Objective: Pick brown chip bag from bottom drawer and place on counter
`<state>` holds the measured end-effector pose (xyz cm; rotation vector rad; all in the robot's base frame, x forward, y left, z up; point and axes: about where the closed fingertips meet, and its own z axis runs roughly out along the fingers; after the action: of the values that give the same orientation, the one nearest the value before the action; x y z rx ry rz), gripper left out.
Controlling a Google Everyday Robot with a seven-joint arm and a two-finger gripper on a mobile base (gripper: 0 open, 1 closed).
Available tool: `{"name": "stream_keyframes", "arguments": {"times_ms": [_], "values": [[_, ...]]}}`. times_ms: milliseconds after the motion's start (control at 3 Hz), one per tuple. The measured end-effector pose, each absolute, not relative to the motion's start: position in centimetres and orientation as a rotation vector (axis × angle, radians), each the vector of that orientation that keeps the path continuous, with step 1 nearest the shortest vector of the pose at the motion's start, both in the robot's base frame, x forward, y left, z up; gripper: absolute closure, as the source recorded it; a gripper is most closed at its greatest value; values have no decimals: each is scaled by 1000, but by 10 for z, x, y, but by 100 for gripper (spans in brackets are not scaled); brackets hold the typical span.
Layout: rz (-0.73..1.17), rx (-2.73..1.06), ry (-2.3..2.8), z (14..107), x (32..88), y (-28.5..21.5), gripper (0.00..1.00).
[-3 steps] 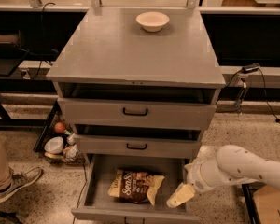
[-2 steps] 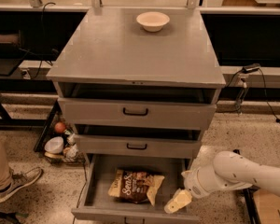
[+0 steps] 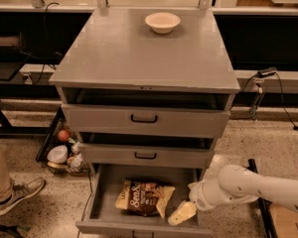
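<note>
The brown chip bag point(image 3: 143, 197) lies flat on the floor of the open bottom drawer point(image 3: 102, 200), in the middle. My gripper point(image 3: 182, 213) hangs at the end of the white arm point(image 3: 248, 185), which comes in from the right. It is inside the drawer at its right front, just right of the bag and a little apart from it. The grey counter point(image 3: 119, 53) caps the cabinet above, with a small white bowl point(image 3: 162, 22) near its back edge.
Two wider drawers with black handles point(image 3: 144, 118) stick out slightly above the bottom drawer. A person's leg and shoe point(image 3: 12, 195) are at the left. A crate of small items point(image 3: 62, 152) sits on the floor left of the cabinet. A cable point(image 3: 283, 103) runs along at the right.
My gripper and arm have moved left and a little lower, further into the bottom drawer toward the bag. The bag has not moved.
</note>
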<state>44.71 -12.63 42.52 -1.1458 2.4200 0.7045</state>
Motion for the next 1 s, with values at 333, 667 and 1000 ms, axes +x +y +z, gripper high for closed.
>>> {"name": "stream_keyframes", "arguments": {"times_ms": [333,667,1000], "values": [[704,-1112,2400,378,478,-99,0],[740,-1084,2372,328,507,-67,0],[806,-1031,2347,280,532,-35,0]]}}
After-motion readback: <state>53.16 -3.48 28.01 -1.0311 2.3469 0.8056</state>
